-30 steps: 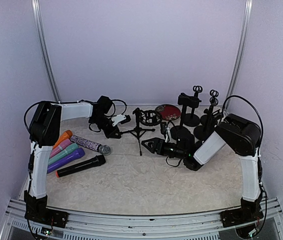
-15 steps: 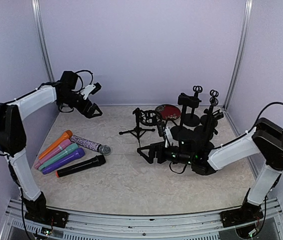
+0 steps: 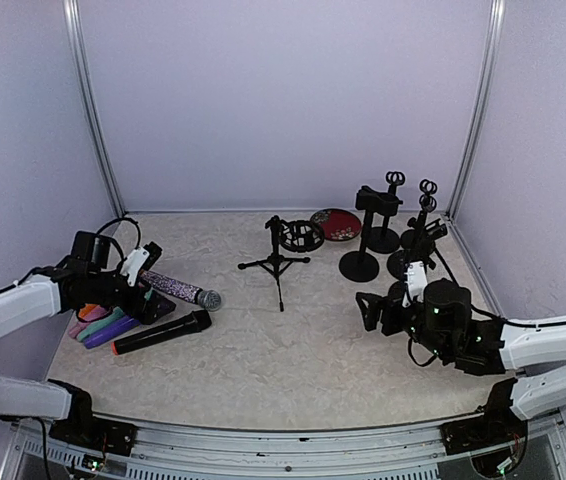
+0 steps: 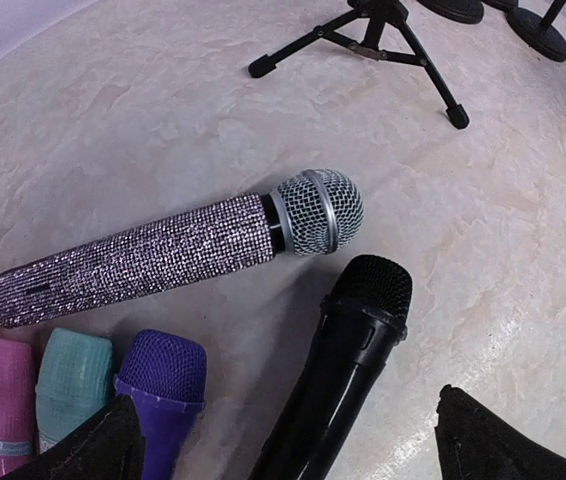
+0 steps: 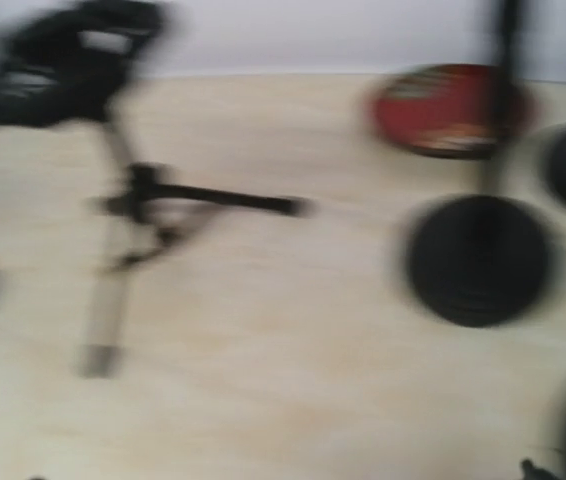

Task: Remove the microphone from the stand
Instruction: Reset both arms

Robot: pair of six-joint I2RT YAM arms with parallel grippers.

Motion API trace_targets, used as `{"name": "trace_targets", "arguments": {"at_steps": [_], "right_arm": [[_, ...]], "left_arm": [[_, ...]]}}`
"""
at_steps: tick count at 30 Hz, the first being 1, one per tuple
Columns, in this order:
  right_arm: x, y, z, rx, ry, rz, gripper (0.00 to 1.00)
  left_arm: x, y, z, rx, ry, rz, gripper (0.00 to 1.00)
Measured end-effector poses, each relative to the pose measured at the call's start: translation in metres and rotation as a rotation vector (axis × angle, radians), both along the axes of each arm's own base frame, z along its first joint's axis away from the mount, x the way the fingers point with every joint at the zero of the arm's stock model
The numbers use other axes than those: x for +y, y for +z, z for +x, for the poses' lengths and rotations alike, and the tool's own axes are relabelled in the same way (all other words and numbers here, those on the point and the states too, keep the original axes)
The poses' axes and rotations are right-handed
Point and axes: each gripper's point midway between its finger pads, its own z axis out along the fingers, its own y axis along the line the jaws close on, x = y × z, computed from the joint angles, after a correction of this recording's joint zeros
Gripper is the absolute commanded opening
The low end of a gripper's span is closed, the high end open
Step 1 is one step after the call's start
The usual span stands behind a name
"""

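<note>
Glitter mic: lay flat, silver head to the right.
Black mic: just below that head, angled.
Purple mic: lower left, beside teal mic and pink mic.
Tripod: legs stood at top edge.
Gripper: fingertips were wide apart.

Black tripod microphone stand with a ring-shaped cradle stands upright at the frame's centre. Glittery silver microphone with a mesh head lies flat at left, well apart from it.

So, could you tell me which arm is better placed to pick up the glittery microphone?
Left, I'd say. The left gripper hovers open right by the glittery microphone, which lies in the middle of its wrist view; the right gripper is far off, beyond the tripod stand.
</note>
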Motion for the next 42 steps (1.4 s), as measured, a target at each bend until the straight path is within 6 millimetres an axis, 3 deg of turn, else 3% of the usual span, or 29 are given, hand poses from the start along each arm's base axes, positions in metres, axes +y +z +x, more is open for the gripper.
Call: {"name": "trace_targets", "arguments": {"at_steps": [5, 10, 14, 19, 24, 29, 32, 37, 42], "right_arm": [[-0.056, -0.015, 0.007, -0.088, -0.228, -0.153, 1.00], [-0.107, -0.027, 0.005, -0.184, -0.364, -0.257, 1.00], [-0.144, -0.011, 0.012, -0.231, -0.517, -0.201, 1.00], [-0.190, 0.005, 0.014, -0.277, -0.697, -0.081, 1.00], [-0.211, 0.030, 0.016, -0.360, -0.771, -0.073, 1.00], [-0.244, 0.039, 0.024, -0.408, -0.853, -0.124, 1.00], [-0.257, 0.032, 0.031, -0.398, -0.879, -0.183, 1.00], [-0.262, 0.015, 0.046, -0.376, -0.834, -0.255, 1.00], [-0.256, -0.013, 0.060, -0.327, -0.755, -0.319, 1.00]], "left_arm": [[0.010, 0.004, -0.007, -0.180, 0.069, -0.029, 0.99], [0.016, -0.002, 0.018, -0.264, 0.139, -0.028, 0.99], [0.019, -0.017, 0.027, -0.293, 0.175, -0.039, 0.99], [0.022, -0.018, 0.032, -0.420, 0.194, -0.060, 0.99], [0.027, -0.015, 0.050, -0.496, 0.230, -0.048, 0.99], [0.035, 0.005, 0.075, -0.584, 0.290, -0.044, 0.99], [0.044, 0.011, 0.079, -0.607, 0.328, -0.051, 0.99], [0.059, 0.022, 0.083, -0.636, 0.385, -0.079, 0.99], [0.071, 0.027, 0.086, -0.661, 0.431, -0.102, 0.99]]}}
